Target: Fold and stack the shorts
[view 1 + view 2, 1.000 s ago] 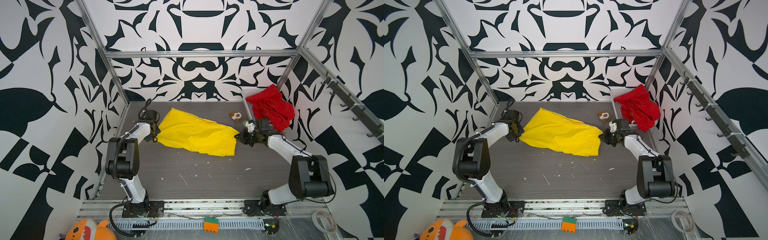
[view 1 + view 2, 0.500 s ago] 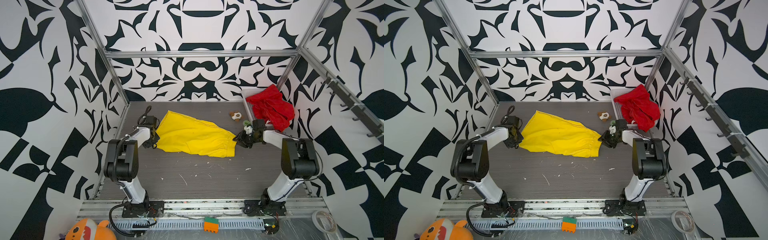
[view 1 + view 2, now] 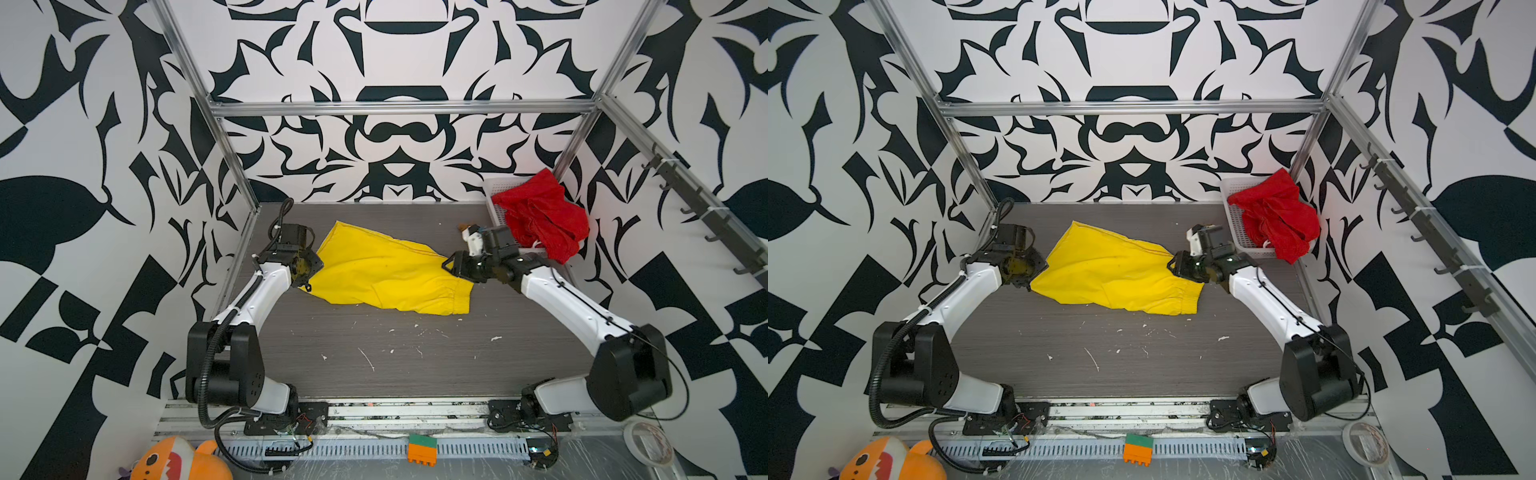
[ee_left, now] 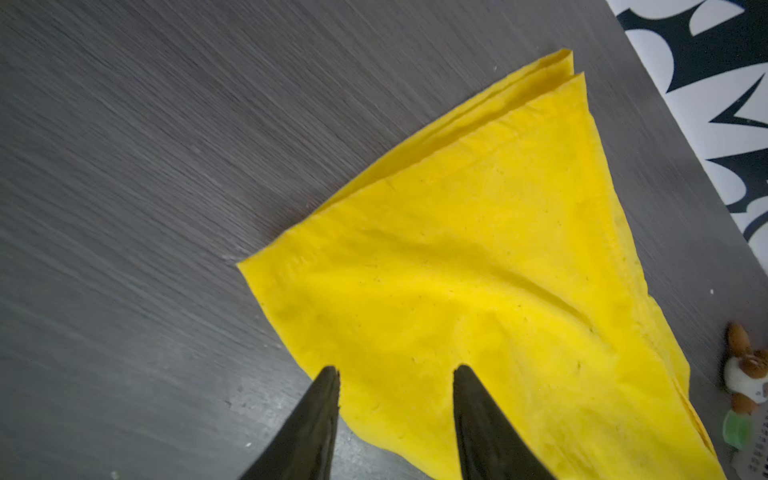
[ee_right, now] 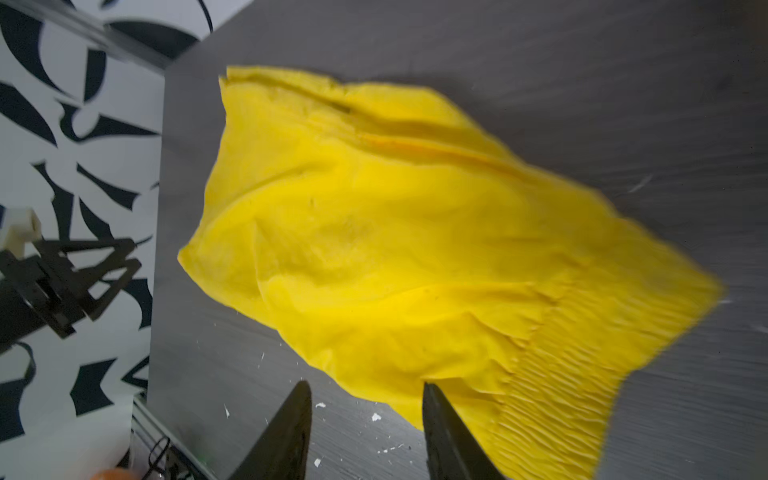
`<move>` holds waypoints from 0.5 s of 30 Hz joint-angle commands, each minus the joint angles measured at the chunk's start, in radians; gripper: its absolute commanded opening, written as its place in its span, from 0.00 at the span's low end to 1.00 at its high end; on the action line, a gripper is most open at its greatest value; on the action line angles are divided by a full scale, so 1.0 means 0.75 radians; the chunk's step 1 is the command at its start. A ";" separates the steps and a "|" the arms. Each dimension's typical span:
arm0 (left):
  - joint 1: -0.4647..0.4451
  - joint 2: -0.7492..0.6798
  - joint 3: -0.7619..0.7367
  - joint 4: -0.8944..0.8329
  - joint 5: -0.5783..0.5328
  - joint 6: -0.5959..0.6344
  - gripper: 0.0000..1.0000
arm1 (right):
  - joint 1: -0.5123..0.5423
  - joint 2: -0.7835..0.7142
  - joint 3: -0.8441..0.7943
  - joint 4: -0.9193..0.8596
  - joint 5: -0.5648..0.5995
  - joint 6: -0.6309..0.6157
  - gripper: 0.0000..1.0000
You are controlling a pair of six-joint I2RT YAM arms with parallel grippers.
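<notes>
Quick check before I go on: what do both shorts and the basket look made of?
Yellow shorts: thin matte woven cloth, probably; soft creases and a puckered elastic waistband. Red shorts: similar light fabric, crumpled into loose hanging folds. Basket: white plastic, it seems; stiff perforated walls.

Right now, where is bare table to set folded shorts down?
Widest bare patch: near half of the table, from the yellow shorts to the front rail. A narrower strip runs behind them along the back wall. Crowded: far right corner: basket, red shorts, plush toy.
</notes>
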 commanded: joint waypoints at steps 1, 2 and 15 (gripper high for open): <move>-0.047 0.043 -0.038 0.112 0.090 -0.069 0.47 | 0.093 0.109 -0.016 0.106 0.026 0.078 0.47; -0.058 0.065 -0.041 0.146 0.089 -0.082 0.46 | 0.115 0.146 -0.015 0.134 0.019 0.092 0.47; -0.021 0.347 -0.074 0.272 0.044 -0.123 0.41 | 0.077 0.351 -0.202 0.360 -0.108 0.233 0.46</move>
